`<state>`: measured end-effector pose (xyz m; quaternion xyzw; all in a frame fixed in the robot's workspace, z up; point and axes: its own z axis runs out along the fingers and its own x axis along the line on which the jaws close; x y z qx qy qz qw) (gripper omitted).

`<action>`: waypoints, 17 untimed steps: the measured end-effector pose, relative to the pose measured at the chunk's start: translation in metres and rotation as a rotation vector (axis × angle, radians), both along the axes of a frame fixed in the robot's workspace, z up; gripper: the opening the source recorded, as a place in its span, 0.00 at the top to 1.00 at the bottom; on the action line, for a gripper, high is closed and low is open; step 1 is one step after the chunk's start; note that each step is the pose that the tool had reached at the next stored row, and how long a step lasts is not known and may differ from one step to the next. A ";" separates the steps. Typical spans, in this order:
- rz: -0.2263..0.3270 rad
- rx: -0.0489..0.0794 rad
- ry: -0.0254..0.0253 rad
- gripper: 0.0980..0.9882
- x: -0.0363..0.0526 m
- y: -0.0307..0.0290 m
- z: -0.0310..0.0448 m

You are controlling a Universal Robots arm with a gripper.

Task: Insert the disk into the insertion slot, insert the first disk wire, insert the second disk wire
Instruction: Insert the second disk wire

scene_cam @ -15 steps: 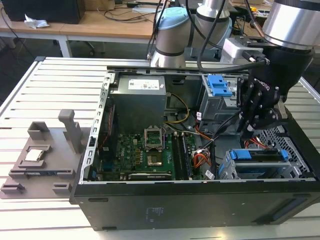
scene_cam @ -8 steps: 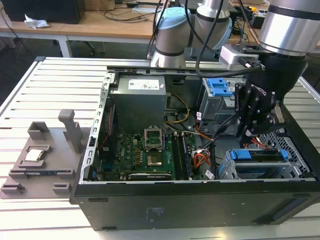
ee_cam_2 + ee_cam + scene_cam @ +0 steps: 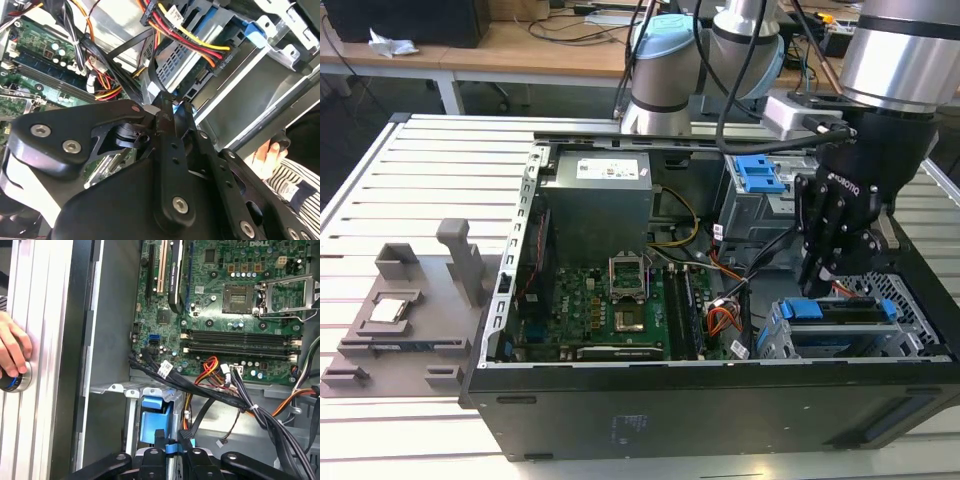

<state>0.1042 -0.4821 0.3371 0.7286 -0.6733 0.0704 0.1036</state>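
Blue plastic marked the disk (image 3: 840,312), which I saw already seated in the insertion slot (image 3: 775,340), the perforated silver cage at the front corner of the open computer case (image 3: 720,410) on the exterior view's right. I had the gripper (image 3: 817,283) poised directly above the rear edge of the disk, beside the motherboard (image 3: 610,310). In the first wrist view the gripper (image 3: 171,448) had its fingers drawn close together, but not shut, just over the blue carrier frame (image 3: 152,425). In the second wrist view the same fingertips (image 3: 162,107) were near a flat black cable (image 3: 152,70). I judged the jaws not yet clenched on this cable. I could not tell whether it belonged to the first disk wire, as no red showed on it. An orange, yellow and red wire bundle (image 3: 190,37) ran into a black connector at the cage. A person's hand (image 3: 12,352) rested on a round knob on the slatted table (image 3: 430,170).
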 end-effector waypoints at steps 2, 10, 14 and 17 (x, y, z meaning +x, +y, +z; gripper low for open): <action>0.000 -0.002 0.0000 0.84 0.0006 0.0000 -0.0001; 0.000 -0.003 0.0001 0.95 0.0007 0.0000 -0.0001; 0.000 -0.003 0.0003 0.95 0.0060 0.0000 0.0027; 0.000 -0.003 0.0088 0.95 0.0173 -0.0001 0.0034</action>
